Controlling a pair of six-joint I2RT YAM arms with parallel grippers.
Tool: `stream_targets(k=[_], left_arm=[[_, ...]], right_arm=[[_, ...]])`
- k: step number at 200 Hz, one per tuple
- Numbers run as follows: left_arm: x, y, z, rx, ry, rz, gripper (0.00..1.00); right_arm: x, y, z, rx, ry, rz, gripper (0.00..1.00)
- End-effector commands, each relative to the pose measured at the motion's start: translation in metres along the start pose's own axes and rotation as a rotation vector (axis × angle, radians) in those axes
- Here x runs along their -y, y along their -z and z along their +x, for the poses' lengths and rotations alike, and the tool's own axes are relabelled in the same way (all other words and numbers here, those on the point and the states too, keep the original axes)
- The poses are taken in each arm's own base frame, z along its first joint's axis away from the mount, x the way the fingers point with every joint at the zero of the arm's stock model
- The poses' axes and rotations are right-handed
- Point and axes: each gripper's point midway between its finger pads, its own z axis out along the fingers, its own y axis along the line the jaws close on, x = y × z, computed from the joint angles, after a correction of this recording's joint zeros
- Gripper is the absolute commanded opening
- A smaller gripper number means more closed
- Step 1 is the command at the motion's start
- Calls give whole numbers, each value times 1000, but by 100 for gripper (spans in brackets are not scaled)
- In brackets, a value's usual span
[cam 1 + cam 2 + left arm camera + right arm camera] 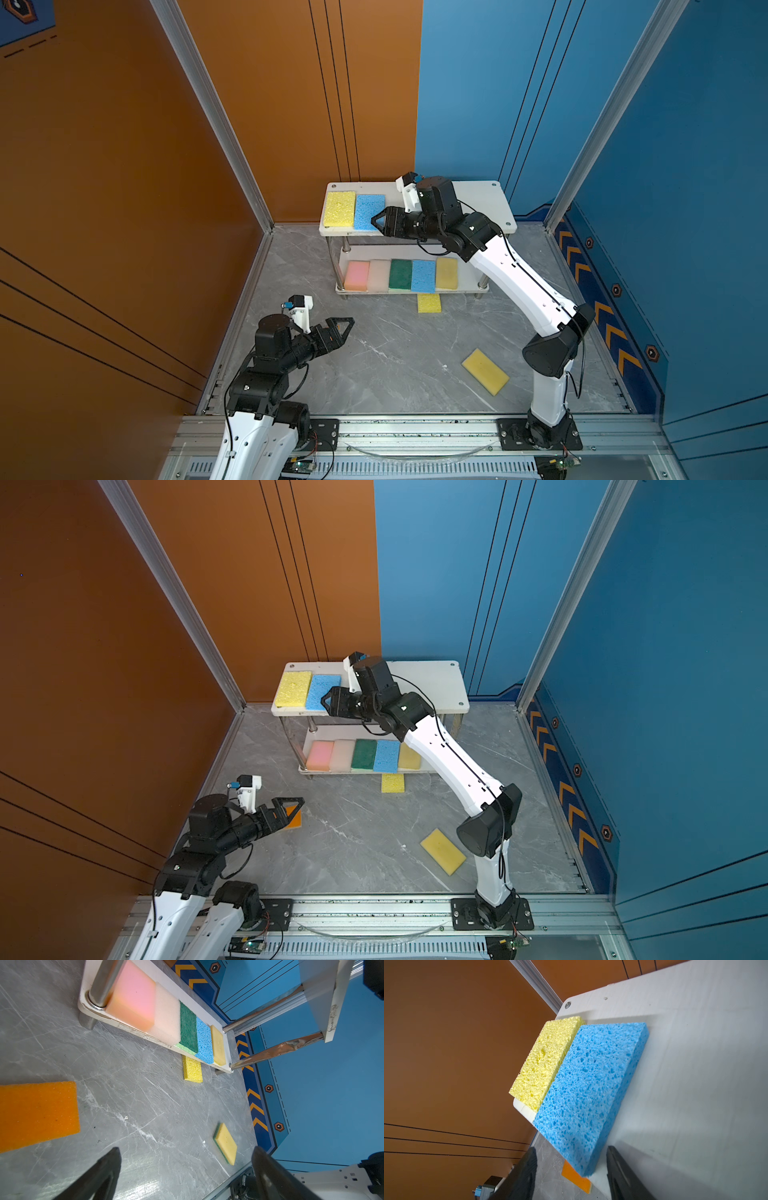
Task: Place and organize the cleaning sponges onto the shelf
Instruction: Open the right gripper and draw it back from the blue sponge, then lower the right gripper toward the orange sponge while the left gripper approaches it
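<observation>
Left wrist view shows orange sponge (37,1114) plainly.

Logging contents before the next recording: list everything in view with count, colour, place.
White two-tier shelf with metal legs: one, white, back of grey marbled table.
Top-tier foam sponges: two, yellow, blue, side by side at left end.
Lower-tier foam sponges: five, pink, off-white, dark green, blue, yellow, in a row.
Loose foam sponges: three, on table; yellow at shelf's front, yellow front right, orange front left.
Left pincer: one, black, open, empty.
Right pincer: one, black, open, at top-tier blue sponge.
</observation>
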Motion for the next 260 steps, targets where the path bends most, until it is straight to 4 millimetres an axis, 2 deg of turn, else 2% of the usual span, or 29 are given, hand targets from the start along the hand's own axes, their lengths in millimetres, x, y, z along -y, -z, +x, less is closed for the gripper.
stream_targets(k=[1,20,39,70,73,85,132,156,176,204,260], left_arm=[[1,3,-3,13,-23,-3,98],[1,3,-3,14,-22,-6,98],[-3,4,-4,22,-12,-27,98],[-40,13,-12,76,58,-258,98],[-43,14,-13,78,62,-279,98],[-54,13,-15,75,82,-339,98],[-95,-18,-23,-42,146,-495,98],[-122,-34,-25,-58,190,-543,98],[-143,-41,-28,-48,212,-584,98],[-168,-40,-33,-21,220,-653,98],[-194,-46,-36,-30,231,-697,98]], right_arm=[[-19,34,-6,48,74,-9,59],[-23,46,-1,52,90,-16,61],[-18,57,9,43,93,-8,62],[0,81,35,24,82,25,63],[7,79,46,3,75,39,63],[17,88,60,-7,66,55,64],[60,123,120,-27,15,107,67],[81,135,143,-35,-22,132,69],[89,143,154,-34,-34,134,69],[94,148,165,-40,-42,131,72],[99,141,175,-66,-60,121,72]])
